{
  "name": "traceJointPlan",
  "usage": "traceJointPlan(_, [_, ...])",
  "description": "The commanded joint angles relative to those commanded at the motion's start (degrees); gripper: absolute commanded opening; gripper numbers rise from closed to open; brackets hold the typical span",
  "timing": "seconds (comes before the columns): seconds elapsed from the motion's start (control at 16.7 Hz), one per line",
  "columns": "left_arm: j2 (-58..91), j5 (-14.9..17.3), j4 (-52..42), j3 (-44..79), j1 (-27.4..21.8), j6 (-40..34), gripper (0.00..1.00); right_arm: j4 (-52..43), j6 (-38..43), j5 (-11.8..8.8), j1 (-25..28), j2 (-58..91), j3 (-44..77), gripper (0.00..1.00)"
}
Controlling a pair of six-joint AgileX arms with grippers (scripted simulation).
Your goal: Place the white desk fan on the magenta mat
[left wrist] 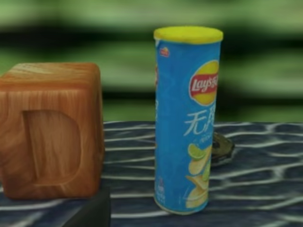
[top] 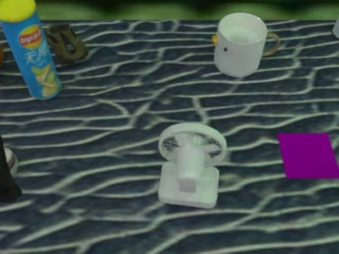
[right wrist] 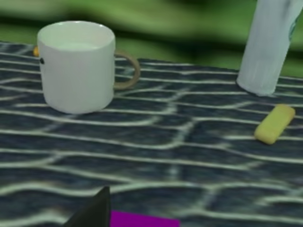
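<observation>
Neither pincer's state can be told. The fan (top: 189, 165) stands untouched, well apart from the mat (top: 308, 154) (top-heavy, I judge): a high pinch could topple it.

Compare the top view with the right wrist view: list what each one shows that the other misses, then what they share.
Only the top view shows the white desk fan standing mid-table, the blue Lay's chip can at far left, and a dark strap-like item beside it. Only the right wrist view shows a small yellow block and the full lower body of a tall white container. Both show the white mug and the magenta mat, still bare. Neither shows a hand clearly.
</observation>
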Motion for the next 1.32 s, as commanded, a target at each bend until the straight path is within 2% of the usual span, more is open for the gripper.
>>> traceJointPlan(0.3, [0.00,0.00,0.00,0.00,0.00,0.00,1.00,-18.76,-7.59,0.29,8.33,25.44,25.46,1.00])
traceJointPlan(0.9, [0.00,0.00,0.00,0.00,0.00,0.00,1.00,-58.51,-24.41,-0.10,27.88,85.61,91.78,1.00])
traceJointPlan(1.14, [0.00,0.00,0.00,0.00,0.00,0.00,1.00,-71.76,-29.80,-0.05,33.85,103.93,110.05,1.00])
traceJointPlan(1.32, [0.00,0.00,0.00,0.00,0.00,0.00,1.00,-78.95,-32.51,0.03,36.84,113.01,118.20,1.00])
